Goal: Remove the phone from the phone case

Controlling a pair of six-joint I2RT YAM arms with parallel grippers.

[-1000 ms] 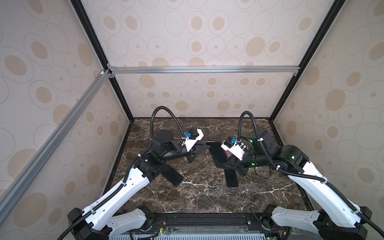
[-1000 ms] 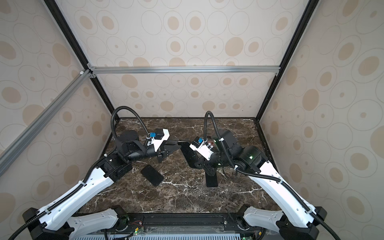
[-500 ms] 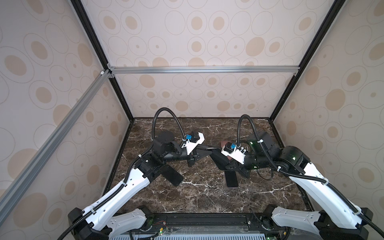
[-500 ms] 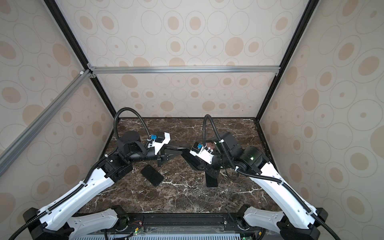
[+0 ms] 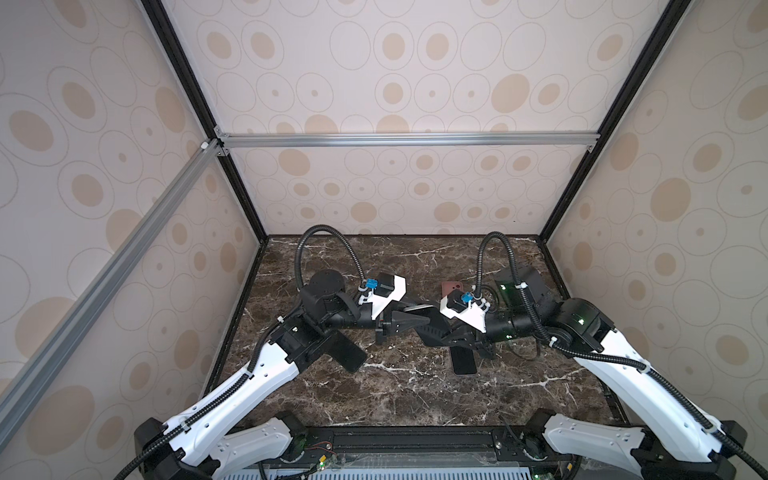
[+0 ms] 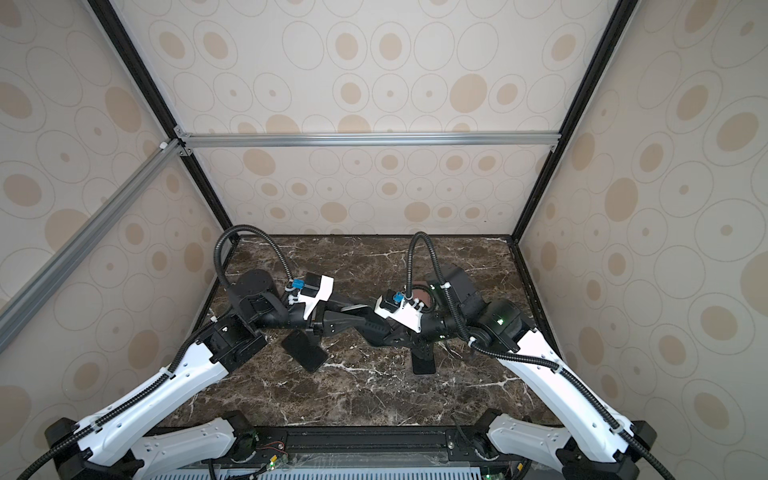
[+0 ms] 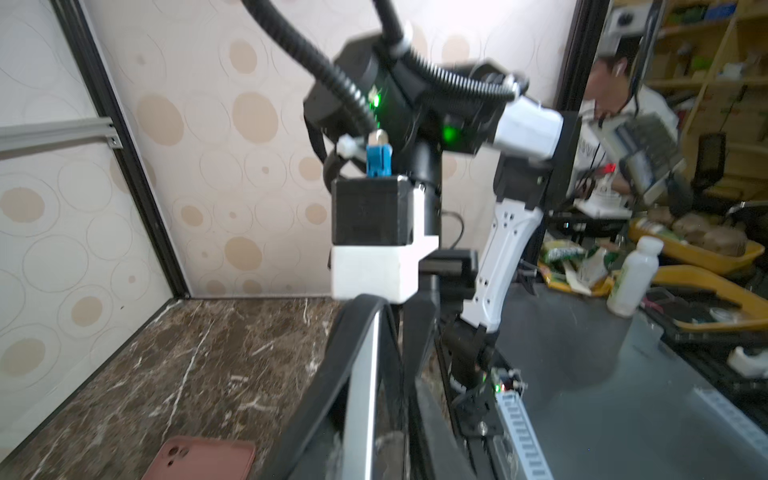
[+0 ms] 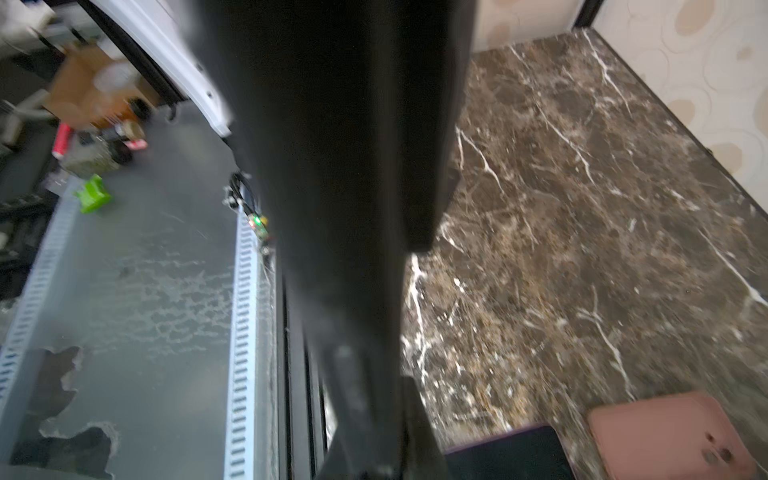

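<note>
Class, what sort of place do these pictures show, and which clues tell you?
Probably a lab's robot test booth: left arm, right arm, marble tabletop, patterned panels on an aluminium frame.

No text, brand, number or sign can be read in any of the views. The nearest thing to lettering shows in the left wrist view, outside the enclosure. The white bottle (image 7: 631,276) there is too blurred for any label to be made out. The crumpled green-and-white wrappers (image 7: 575,259) just beside the bottle carry print that is smeared past reading. The phones and cases on the marble show no readable marking.
</note>
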